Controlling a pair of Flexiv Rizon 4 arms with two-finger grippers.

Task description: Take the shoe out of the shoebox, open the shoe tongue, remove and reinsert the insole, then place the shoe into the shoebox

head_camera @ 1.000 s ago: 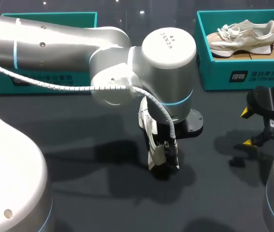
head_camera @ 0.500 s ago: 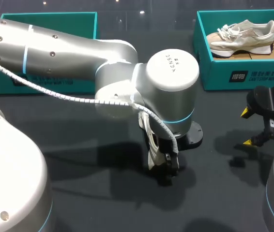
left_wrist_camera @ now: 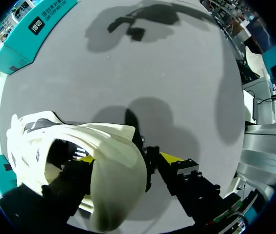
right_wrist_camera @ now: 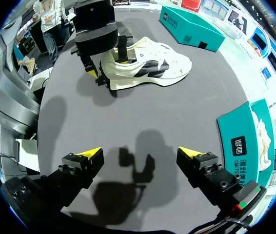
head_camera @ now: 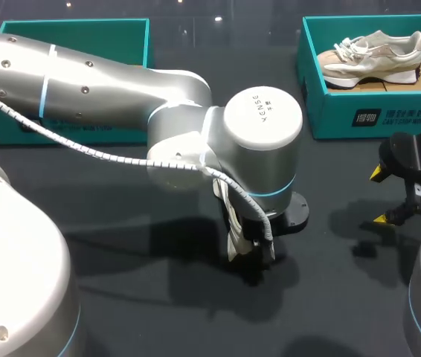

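Standing shoe: cream shoe (head_camera: 234,239) (left_wrist_camera: 113,170) (right_wrist_camera: 152,68) with dark side stripes, on its sole on the dark table (head_camera: 158,320), near the centre of the head view; its front part is hidden there under the left arm.
Grip on heel: left gripper (head_camera: 251,242) (left_wrist_camera: 127,158) (right_wrist_camera: 108,67) comes down at the heel; one yellow-tipped finger is inside the collar, the other outside the back of the heel, and the heel wall is pinched between them.
Left arm: enters from 9 o'clock and reaches to the middle, wrist directly over the shoe.
Right gripper: (head_camera: 379,195) (right_wrist_camera: 140,152) at 3 o'clock, fingers spread wide with nothing between them, well apart from the shoe; its shadow lies on the table beneath it.
Left shoebox: teal (head_camera: 114,30), at 11 o'clock, partly behind the left arm; contents cannot be told.
Right shoebox: teal (head_camera: 359,115) (right_wrist_camera: 243,141), at 1 o'clock, beyond the right gripper.
Second shoe: beige (head_camera: 374,56), lying inside the right shoebox.
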